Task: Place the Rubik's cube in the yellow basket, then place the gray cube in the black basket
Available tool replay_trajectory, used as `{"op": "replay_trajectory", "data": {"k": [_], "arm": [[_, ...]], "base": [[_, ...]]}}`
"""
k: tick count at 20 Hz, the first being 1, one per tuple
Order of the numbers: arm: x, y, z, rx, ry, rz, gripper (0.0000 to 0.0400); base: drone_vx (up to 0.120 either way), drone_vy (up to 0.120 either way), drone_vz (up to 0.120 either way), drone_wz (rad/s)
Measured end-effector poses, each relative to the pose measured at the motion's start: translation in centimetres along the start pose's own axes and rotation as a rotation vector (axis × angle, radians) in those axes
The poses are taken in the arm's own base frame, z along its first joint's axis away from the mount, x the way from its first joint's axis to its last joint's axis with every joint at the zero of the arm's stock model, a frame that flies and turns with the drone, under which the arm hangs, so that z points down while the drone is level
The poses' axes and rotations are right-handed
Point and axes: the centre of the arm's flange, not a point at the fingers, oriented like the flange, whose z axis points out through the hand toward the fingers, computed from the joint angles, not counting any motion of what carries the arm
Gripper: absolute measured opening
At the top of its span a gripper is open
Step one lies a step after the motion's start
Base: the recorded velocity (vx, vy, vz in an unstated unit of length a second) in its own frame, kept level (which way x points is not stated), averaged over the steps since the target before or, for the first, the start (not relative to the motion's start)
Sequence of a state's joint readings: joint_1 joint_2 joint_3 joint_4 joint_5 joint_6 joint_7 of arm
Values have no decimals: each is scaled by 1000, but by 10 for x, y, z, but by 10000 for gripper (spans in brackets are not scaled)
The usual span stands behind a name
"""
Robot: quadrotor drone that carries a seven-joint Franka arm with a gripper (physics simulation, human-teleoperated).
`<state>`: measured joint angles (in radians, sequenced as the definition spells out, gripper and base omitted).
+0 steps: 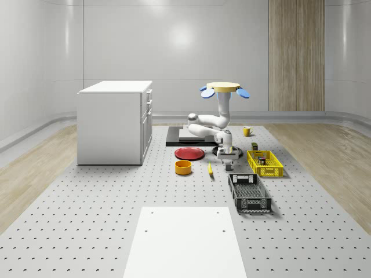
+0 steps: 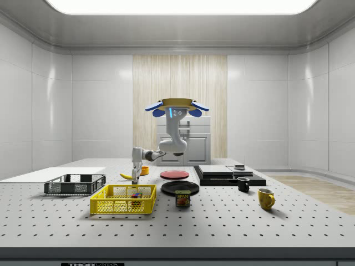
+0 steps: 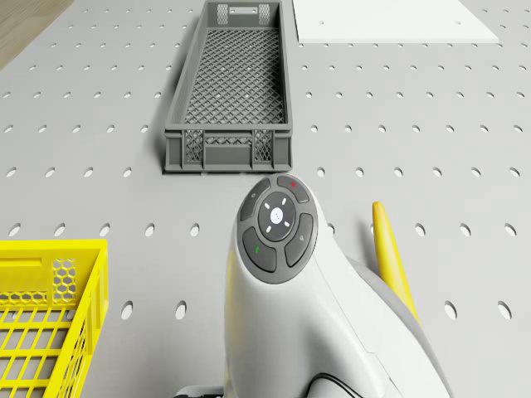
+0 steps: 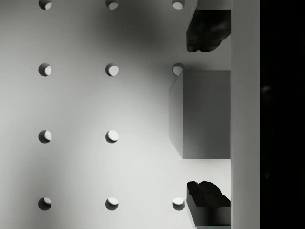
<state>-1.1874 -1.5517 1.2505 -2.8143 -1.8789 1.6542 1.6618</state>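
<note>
The gray cube [image 4: 200, 119] sits on the perforated table between my two dark fingertips [image 4: 207, 31], with a gap on each side. My gripper [image 4: 207, 114] is open and points straight down just above the table [image 1: 227, 157], between the banana and the yellow basket [image 1: 265, 163]. The Rubik's cube [image 2: 135, 195] lies inside the yellow basket [image 2: 123, 199]. The black basket [image 1: 249, 193] stands nearer the whole-scene view's front, beyond my wrist in the drone view [image 3: 234, 91]. The drone [image 1: 225, 88] hovers above the table behind the gripper, arm bent down.
A banana [image 1: 210, 169], an orange bowl [image 1: 183, 167] and a red plate [image 1: 189, 153] lie to the whole-scene view's left of the gripper. A white cabinet [image 1: 116, 121] stands further left. A Spam can [image 2: 182, 198], a black mug [image 2: 243, 184] and a yellow mug [image 2: 265, 198] stand near the yellow basket.
</note>
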Motion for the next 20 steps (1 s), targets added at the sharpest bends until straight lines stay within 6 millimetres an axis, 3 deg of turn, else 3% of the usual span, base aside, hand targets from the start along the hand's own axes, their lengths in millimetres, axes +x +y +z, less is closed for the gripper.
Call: {"op": "replay_trajectory", "data": {"k": [10,20], "arm": [[13,-8,10,0,0,0,400],[13,-12,12,0,0,0,400]], "base": [[0,0,0,0],[0,0,0,0]]}}
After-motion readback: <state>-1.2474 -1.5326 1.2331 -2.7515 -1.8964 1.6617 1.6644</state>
